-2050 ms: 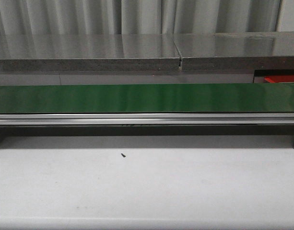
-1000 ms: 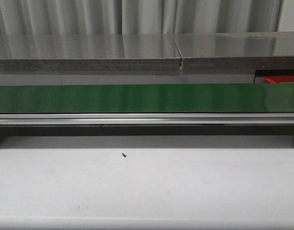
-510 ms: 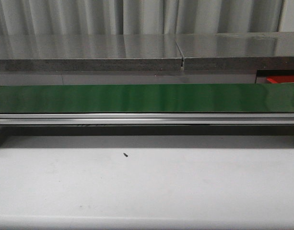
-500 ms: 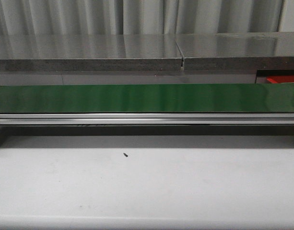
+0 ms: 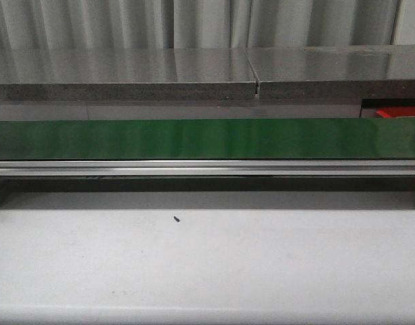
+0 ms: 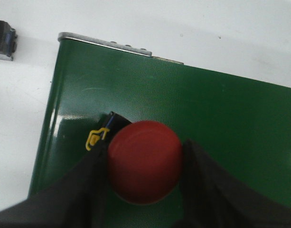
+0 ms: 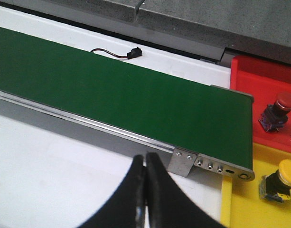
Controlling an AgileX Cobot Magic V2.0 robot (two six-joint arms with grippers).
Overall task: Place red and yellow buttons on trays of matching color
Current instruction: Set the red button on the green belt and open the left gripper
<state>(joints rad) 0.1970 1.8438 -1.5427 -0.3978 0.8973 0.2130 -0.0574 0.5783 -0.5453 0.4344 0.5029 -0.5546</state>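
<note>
The white counter (image 5: pixel 207 264) is seen across the near part of the front view, with the green conveyor belt (image 5: pixel 207 139) running from side to side behind it and a grey shelf (image 5: pixel 119 71) above and behind the belt. A small dark speck (image 5: pixel 175 218) is seen on the counter in front of the belt. Neither arm is shown in the front view.

In the right wrist view, the belt (image 7: pixel 121 99) is seen to end at a metal bracket (image 7: pixel 209 166). Just beyond that end of the belt a red tray (image 7: pixel 264 102) is placed, and a yellow tray (image 7: pixel 249 199) lies beside it. A red button (image 7: pixel 278 110) is seen on the red tray and a yellow button (image 7: pixel 280 180) on the yellow tray. A small black connector with wires (image 7: pixel 131 53) lies on the counter on the far side of the belt. The right gripper (image 7: pixel 145 190) is held above the counter beside the belt; its jaws are pressed together with nothing between them.

In the left wrist view, the left gripper (image 6: pixel 143 180) is held over the belt (image 6: pixel 221 118) near its end. A second red button (image 6: pixel 144 161) is clamped between its jaws, a dark body with a yellow marking (image 6: pixel 100 135) being visible beneath the cap.
</note>
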